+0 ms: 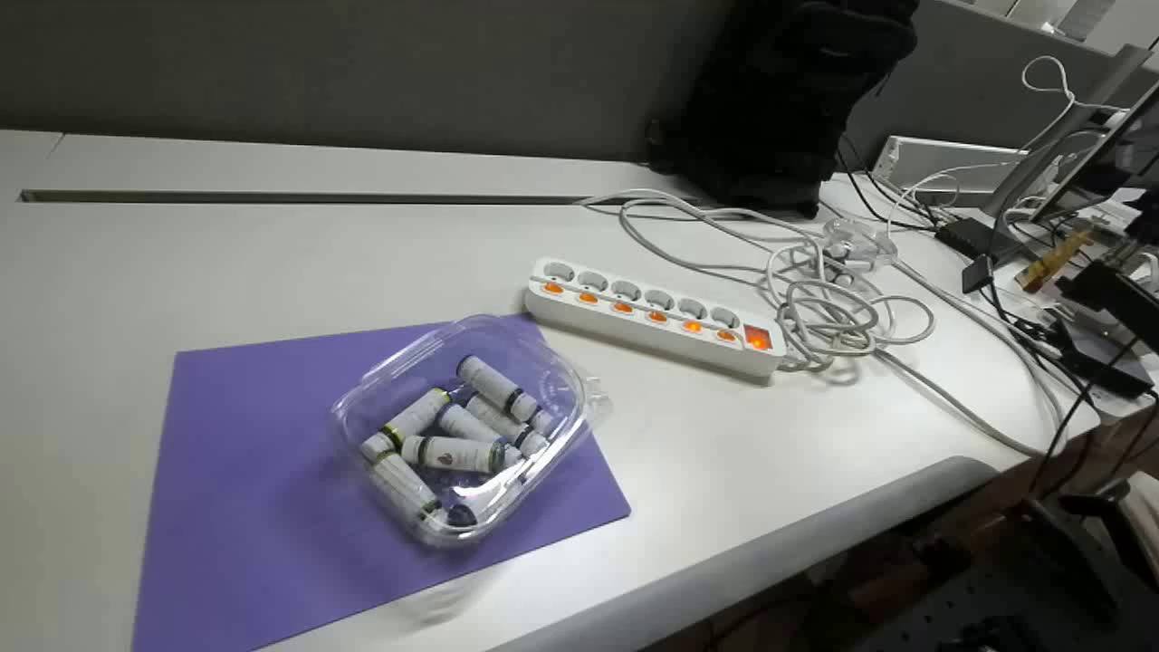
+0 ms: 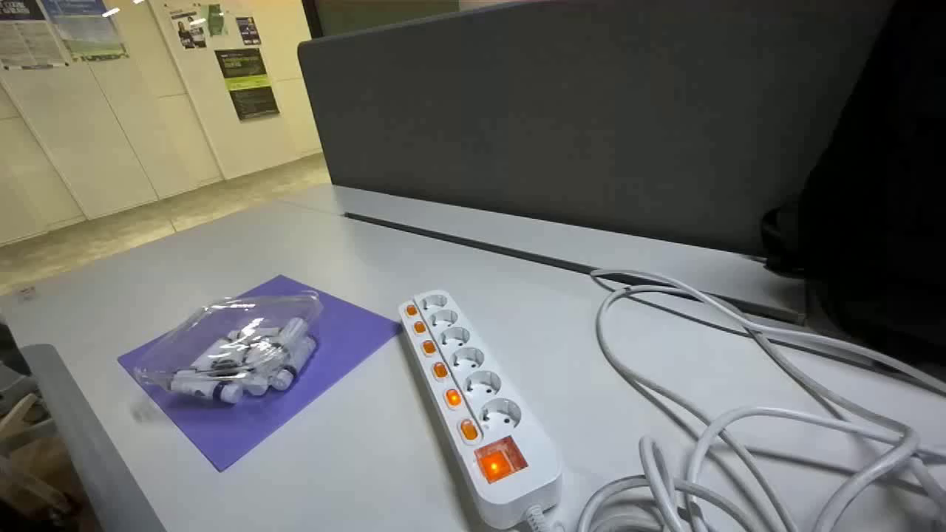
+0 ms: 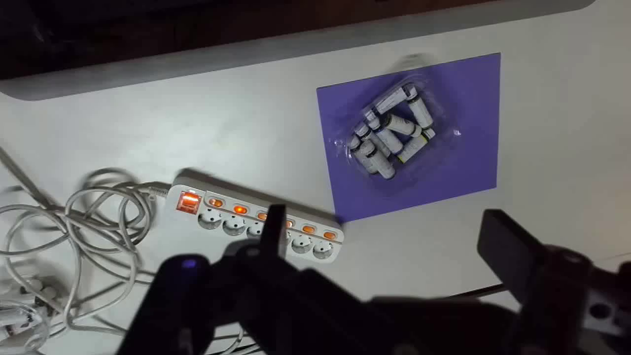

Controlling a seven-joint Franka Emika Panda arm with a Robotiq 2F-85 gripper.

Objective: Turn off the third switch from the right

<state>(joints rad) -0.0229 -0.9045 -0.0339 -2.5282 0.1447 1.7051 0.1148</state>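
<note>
1. A dark gripper (image 3: 386, 212) hangs over a white desk (image 3: 419, 256) in the wrist view, its two fingers (image 3: 274, 231) spread wide apart with bare desktop showing through the gap.

2. One finger crosses the sightline to a long white power strip (image 3: 251, 213), covering part of it near the middle of its row of six small orange switches (image 3: 308, 229); both exterior views show the whole strip lying on the desk.

3. The third switch from the right (image 1: 657, 317), counted from the cord end of that small row in an exterior view, shows a duller orange than the glowing neighbour (image 1: 693, 326) beside it on the cord side.

4. A larger red switch (image 2: 499, 464), lit, sits at the strip's cord end, and six round sockets (image 2: 468, 360) run alongside the small switches.

5. A pale cord (image 1: 838, 340) leaves the strip and lies in loose loops across the desk.

6. A purple sheet (image 1: 244, 507) lies flat just beside the strip's other end, too close for me to tell whether the two touch. On it sits a clear plastic container (image 1: 416, 362) holding white-labelled bottles (image 1: 460, 453), several tumbled across one another.

7. At the back, a black bag (image 1: 788, 100) stands by a grey partition (image 1: 362, 72); in an exterior view, posters (image 2: 247, 83) hang on a pale wall (image 2: 140, 125) across the room.
</note>
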